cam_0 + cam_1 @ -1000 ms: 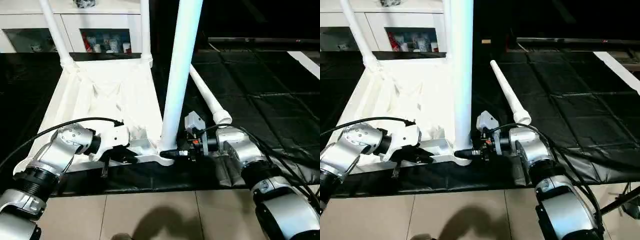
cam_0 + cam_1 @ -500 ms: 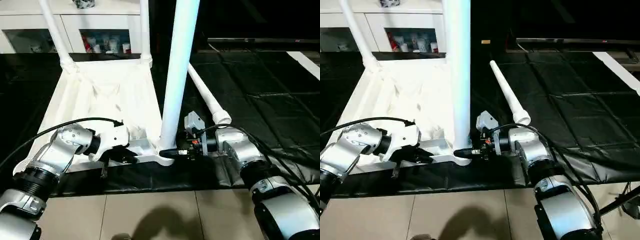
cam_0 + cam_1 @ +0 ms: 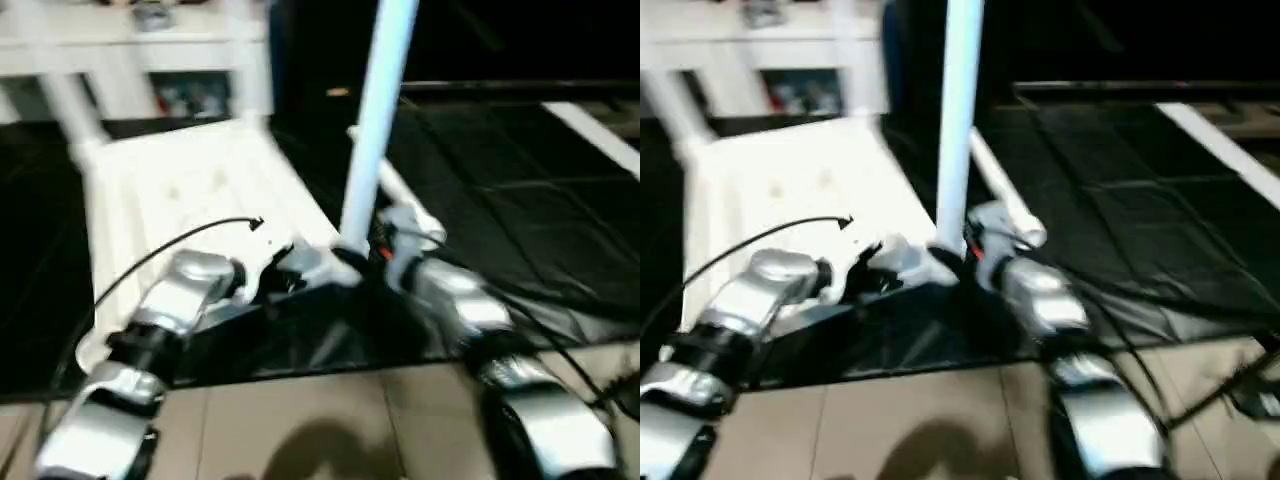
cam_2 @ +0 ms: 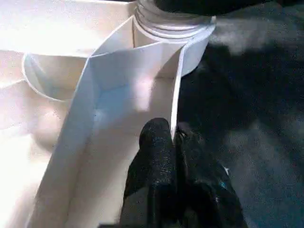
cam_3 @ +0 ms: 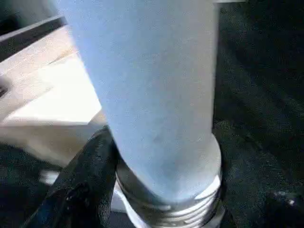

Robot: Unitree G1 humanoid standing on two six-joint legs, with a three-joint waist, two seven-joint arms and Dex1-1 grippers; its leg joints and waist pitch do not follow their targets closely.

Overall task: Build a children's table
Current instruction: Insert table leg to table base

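The white table top [image 3: 170, 190] lies underside up on the black mat. Two legs [image 3: 60, 95] stand in its far corners. A third leg [image 3: 375, 120] stands upright in the near right corner socket [image 4: 171, 28]. My right gripper [image 3: 365, 258] is shut on the foot of this leg, just above its threaded collar [image 5: 166, 209]; one black finger [image 5: 85, 190] lies against the tube [image 5: 152, 95]. My left gripper [image 4: 173, 135] is shut on the thin near rim [image 4: 178, 85] of the table top, close to that socket. Another leg [image 3: 400, 195] lies on the mat behind my right wrist.
A white glass-door cabinet [image 3: 150, 50] stands behind the table top. The black mat [image 3: 520, 180] stretches away to the right. Tiled floor [image 3: 330, 420] runs along the near edge, under my forearms.
The head view has swung and blurred, so the whole scene sits shifted. Both grippers keep their holds, left on the rim and right on the upright leg.
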